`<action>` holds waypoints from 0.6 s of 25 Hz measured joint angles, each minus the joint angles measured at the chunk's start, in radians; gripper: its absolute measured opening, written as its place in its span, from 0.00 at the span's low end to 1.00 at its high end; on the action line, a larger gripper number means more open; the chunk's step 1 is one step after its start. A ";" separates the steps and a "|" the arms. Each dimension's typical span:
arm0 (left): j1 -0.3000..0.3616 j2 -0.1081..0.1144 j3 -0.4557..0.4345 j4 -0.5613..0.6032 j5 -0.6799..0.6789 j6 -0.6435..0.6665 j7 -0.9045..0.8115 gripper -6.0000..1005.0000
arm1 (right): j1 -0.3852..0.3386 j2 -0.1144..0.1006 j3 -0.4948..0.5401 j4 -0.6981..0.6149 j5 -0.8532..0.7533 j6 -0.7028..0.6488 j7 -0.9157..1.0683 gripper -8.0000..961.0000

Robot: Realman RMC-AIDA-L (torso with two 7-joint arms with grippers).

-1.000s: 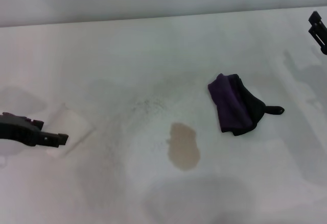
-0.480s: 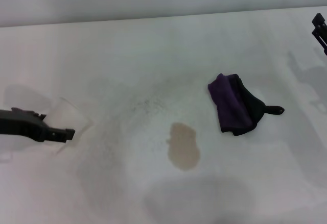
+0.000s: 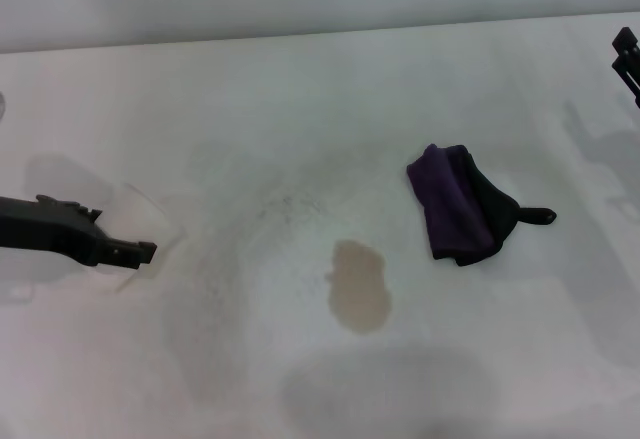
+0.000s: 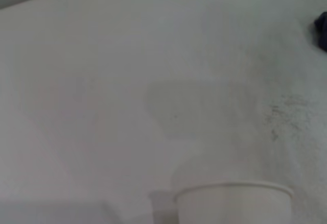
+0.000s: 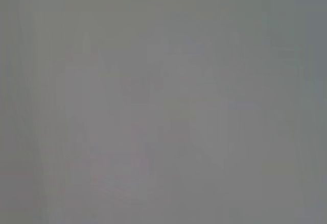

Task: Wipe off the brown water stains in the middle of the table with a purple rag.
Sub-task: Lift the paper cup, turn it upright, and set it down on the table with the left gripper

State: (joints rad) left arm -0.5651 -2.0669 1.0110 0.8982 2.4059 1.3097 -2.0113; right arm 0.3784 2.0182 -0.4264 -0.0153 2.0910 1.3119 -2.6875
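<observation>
The brown water stains (image 3: 358,286) form a tan oval patch in the middle of the white table (image 3: 300,109). To their right and a little farther back lies the purple rag (image 3: 458,205), crumpled, with a black part and a short black tab. A corner of the rag (image 4: 322,30) shows in the left wrist view. My left gripper (image 3: 140,252) reaches in low from the left, well clear of the stains, open near a white paper cup (image 3: 135,221). The right gripper (image 3: 625,59) hangs at the far right edge, beyond the rag.
The cup's rim (image 4: 232,196) sits close to the left wrist camera. Faint grey speckles (image 3: 290,204) mark the table behind the stains. The table's back edge (image 3: 320,34) meets a grey wall. The right wrist view shows only a blank grey surface.
My left gripper has moved to the right and slightly farther back. The right gripper has shifted a little toward the right edge. Rag and stains are unmoved.
</observation>
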 joint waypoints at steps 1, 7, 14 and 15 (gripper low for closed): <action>-0.004 0.000 0.000 -0.006 0.003 -0.004 0.002 0.88 | 0.002 0.000 0.000 0.000 0.000 -0.001 0.000 0.86; -0.011 -0.001 0.009 -0.024 0.011 -0.029 0.016 0.86 | 0.009 -0.001 0.010 -0.006 0.000 -0.004 0.000 0.86; 0.008 -0.006 0.013 0.014 -0.074 -0.039 0.056 0.81 | 0.010 -0.001 0.011 -0.009 0.000 0.003 0.000 0.86; 0.014 -0.006 0.013 0.025 -0.100 -0.039 0.067 0.81 | 0.010 -0.001 0.011 -0.009 0.000 0.006 0.000 0.86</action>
State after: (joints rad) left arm -0.5507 -2.0730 1.0237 0.9230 2.3055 1.2709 -1.9447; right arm 0.3881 2.0170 -0.4157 -0.0241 2.0907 1.3179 -2.6877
